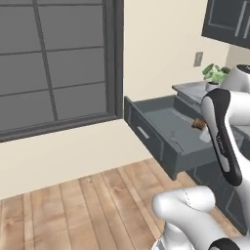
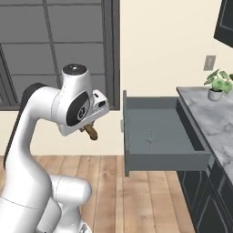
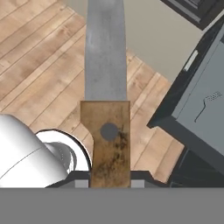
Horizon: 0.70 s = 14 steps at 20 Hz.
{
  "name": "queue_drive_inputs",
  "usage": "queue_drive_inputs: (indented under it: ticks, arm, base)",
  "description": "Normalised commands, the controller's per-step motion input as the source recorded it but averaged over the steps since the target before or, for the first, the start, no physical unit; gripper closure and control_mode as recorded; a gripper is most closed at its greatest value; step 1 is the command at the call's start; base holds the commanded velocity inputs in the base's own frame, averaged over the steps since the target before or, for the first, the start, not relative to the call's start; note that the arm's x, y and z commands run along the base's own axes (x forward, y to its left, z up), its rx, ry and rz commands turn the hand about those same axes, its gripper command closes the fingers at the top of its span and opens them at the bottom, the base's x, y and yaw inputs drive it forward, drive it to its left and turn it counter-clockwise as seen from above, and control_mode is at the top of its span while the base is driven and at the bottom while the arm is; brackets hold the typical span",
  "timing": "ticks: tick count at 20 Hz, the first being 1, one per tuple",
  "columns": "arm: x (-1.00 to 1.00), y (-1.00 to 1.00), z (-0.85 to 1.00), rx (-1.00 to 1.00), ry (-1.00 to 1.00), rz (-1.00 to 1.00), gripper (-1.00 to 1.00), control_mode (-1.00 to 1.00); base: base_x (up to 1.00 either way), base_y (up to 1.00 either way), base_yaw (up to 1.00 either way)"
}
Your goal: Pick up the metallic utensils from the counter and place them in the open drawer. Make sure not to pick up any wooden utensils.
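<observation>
The claw (image 3: pixel 109 181) grips a knife (image 3: pixel 106 87) with a flat grey metal blade and mottled brown wooden handle. A thin fork (image 2: pixel 149 136) lies in the boxy blue-grey open drawer (image 2: pixel 182 160).

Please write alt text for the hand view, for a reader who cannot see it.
A utensil with a flat grey metal blade and brown wooden handle is held in the jaws, above a wooden floor. The open drawer, dark blue-grey, lies to the right.
</observation>
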Motion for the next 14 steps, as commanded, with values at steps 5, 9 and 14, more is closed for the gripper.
queue_drive_inputs:
  ticks: [5,9,14]
  arm:
    - [0.00,0.00,0.00,0.00,0.00,0.00,1.00,1.00]
    - [0.00,0.00,0.00,0.00,0.00,0.00,1.00,1.00]
    - [0.00,0.00,0.00,0.00,0.00,0.00,1.00,1.00]
  base:
    - [0.68,-0.73,0.09]
    - [0.54,-0.71,0.11]
    - [0.25,-0.60,0.16]
